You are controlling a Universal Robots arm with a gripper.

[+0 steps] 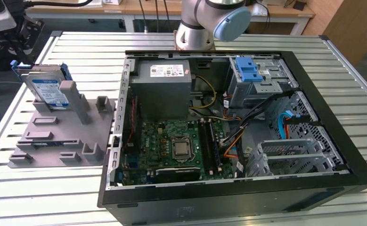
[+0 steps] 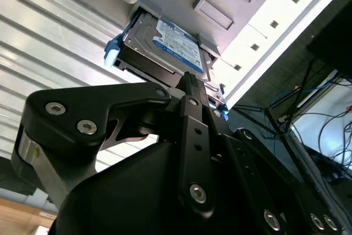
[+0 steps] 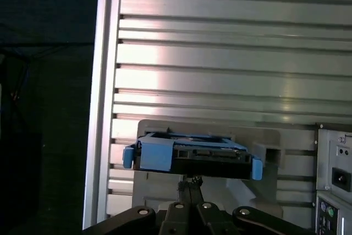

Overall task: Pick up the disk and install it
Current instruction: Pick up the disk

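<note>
While the disk [image 1: 47, 89] stands on edge in the grey fixture [image 1: 57, 136] on the table [image 1: 45, 197], the end effector [image 3: 190, 181], drawn narrow and holding nothing, points straight at it, the disk's long edge lying crosswise just ahead.

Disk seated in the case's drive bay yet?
No, the disk stands upright in the grey holder outside the computer case.
</note>
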